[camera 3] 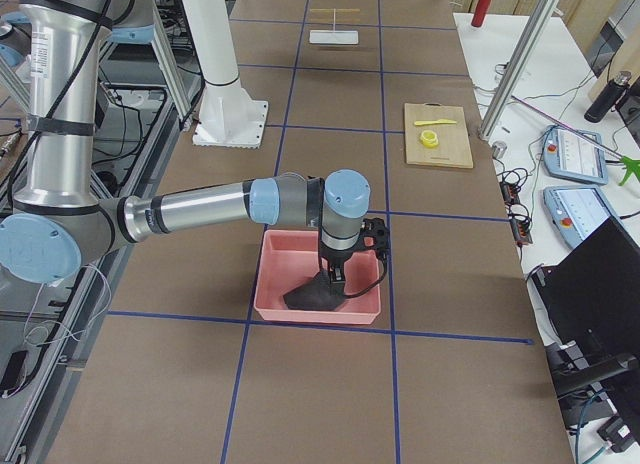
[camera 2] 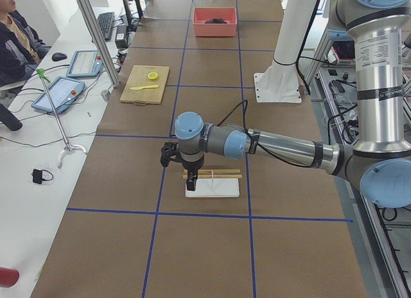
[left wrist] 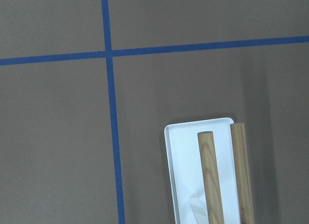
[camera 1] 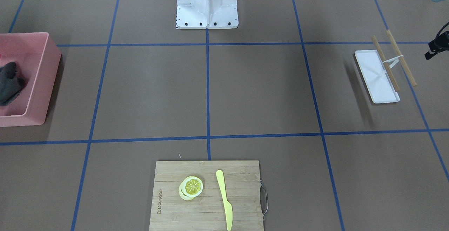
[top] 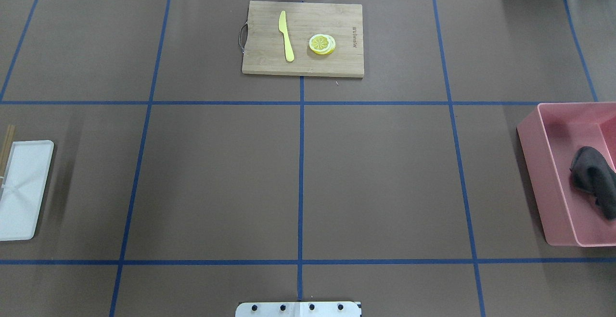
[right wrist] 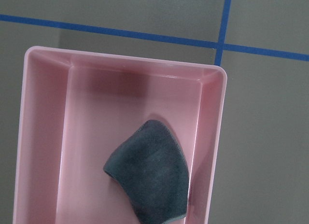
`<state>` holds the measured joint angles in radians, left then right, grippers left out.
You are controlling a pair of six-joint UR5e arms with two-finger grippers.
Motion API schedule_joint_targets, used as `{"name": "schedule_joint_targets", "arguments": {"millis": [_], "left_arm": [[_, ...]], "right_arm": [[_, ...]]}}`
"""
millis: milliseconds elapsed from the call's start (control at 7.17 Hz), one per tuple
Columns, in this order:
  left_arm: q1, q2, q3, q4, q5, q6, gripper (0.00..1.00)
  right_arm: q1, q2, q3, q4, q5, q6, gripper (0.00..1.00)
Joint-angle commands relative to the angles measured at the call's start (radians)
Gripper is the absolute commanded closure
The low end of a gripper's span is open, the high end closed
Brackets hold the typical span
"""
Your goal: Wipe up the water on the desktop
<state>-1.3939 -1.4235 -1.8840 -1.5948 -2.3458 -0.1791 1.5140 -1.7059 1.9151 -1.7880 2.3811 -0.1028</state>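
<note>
The desktop (top: 385, 177) is a matte brown surface crossed by blue tape lines; I see no water patch on it. A dark grey cloth (top: 594, 180) lies in a pink bin (top: 539, 163) at the right end. It also shows in the right wrist view (right wrist: 149, 175). My right gripper (camera 3: 333, 274) hangs over the bin, well above the cloth. I cannot tell if it is open or shut. My left gripper (camera 2: 190, 180) hovers at the white tray (camera 2: 212, 190) at the left end; I cannot tell its state.
Two wooden sticks (left wrist: 210, 180) are held up above the white tray (left wrist: 183, 175). A bamboo cutting board (top: 303, 62) with lemon slices (top: 322, 44) and a yellow knife (top: 287, 35) sits at the far middle edge. The robot's white base (camera 1: 207, 5) stands at the near middle.
</note>
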Motion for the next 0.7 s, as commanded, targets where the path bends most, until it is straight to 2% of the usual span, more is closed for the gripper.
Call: {"name": "schedule_joint_targets", "arguments": {"millis": [0,558], "left_arm": [[0.003,-0.006,0.003,-0.013,0.005,0.0,0.02],[0.079,-0.014,-0.044,-0.019,0.002,-0.002,0.02]], "right_arm": [[0.0,0.002,0.001,0.001,0.001,0.002,0.0],[0.0,0.002,0.001,0.001,0.001,0.002,0.0]]}}
